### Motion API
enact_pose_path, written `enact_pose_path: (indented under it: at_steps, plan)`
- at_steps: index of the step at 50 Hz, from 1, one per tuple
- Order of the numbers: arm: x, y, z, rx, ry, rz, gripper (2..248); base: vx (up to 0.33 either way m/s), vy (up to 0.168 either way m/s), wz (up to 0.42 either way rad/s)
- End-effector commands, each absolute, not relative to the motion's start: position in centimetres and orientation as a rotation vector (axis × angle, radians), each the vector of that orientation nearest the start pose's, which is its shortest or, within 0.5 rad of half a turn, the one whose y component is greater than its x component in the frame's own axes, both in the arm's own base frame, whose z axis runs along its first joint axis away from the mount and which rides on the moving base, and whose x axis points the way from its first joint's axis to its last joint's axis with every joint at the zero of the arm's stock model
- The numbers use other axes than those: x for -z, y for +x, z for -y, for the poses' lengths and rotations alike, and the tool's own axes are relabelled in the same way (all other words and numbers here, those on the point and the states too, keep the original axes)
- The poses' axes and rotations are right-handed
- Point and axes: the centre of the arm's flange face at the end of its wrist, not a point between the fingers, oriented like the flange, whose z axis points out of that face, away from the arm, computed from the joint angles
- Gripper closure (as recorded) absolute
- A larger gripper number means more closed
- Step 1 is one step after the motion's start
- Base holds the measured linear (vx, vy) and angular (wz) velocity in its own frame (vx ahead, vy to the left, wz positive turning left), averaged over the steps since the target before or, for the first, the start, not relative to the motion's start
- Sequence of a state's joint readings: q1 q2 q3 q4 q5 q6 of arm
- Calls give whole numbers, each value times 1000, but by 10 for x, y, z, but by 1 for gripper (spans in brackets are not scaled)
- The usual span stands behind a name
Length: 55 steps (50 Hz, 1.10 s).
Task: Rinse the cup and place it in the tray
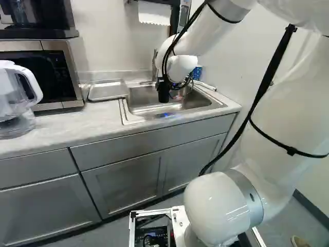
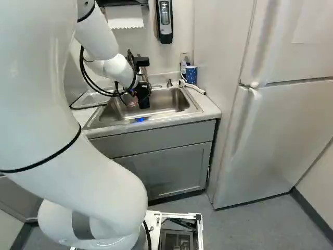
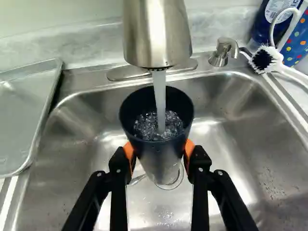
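- Tray (image 1: 108, 90) on the counter (image 1: 56, 128), partly cut off in the wrist view.
- Gripper (image 2: 142, 98) clamped on the cup (image 3: 160, 155) over the sink (image 3: 236, 139), under the running faucet (image 3: 156, 36); bubbling water (image 3: 149, 126) hides its inner bottom.
- Fridge (image 2: 283, 135), top cut off.

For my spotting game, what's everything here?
Sink: 1, silver, under tap
Tap, soap pump: 1 each, silver, behind sink
Cup: 1, black-silver, under tap
Tray: 1, silver, beside sink
Brush: 1, blue-white, by sink
Bottle, spotted container: 1 each, blue, by brush
Microwave: 1, silver-black, on counter
Jug: 1, clear-white, by microwave
Fridge: 1, white, near sink
Paper towel: 1, white, on wall
Cupboards: several, grey, under counter
Arm: 1, white, above sink
Hand: 1, black-orange, holding cup
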<state>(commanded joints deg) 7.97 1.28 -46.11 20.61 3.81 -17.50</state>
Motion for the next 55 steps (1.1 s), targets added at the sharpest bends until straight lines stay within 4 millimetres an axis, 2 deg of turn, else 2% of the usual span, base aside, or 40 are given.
enact_pose_path:
  at_steps: [55]
  plan:
    - [-519, 472, -64, 1322, -2780, 103, 131, 0, 0, 0]
